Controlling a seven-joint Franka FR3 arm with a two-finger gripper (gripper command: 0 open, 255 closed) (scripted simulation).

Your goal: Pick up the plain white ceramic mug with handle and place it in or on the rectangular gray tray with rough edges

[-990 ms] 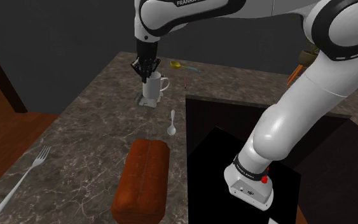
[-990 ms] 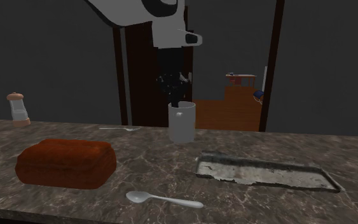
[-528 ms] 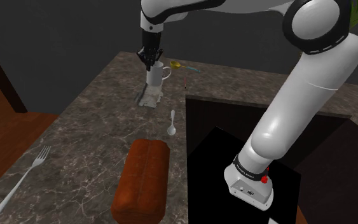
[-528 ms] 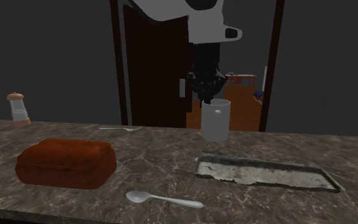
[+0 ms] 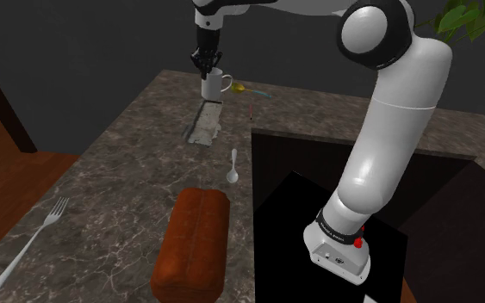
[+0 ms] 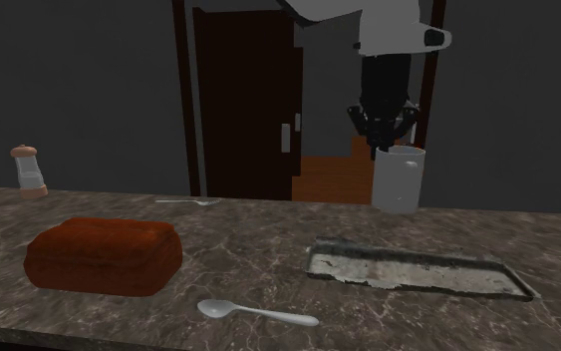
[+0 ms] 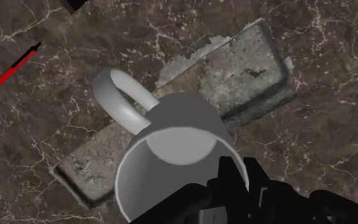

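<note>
End effector (image 6: 381,146) clamped on a white mug's (image 6: 399,182) rim, held clear of the bench (image 6: 230,251), grey tray (image 6: 414,271) below it

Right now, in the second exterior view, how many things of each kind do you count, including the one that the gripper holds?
Mug: 1
Tray: 1
Spoon: 1
Fork: 1
Brown loaf: 1
Shaker: 1
Total: 6

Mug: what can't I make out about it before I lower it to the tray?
Handle: second exterior view, indistinguishable against the mug.
Base: wrist view, under the mug's own wall; gap to the tray unreadable.
Fingertips of the hand: wrist view, black on black, cut by the bottom edge.
</note>
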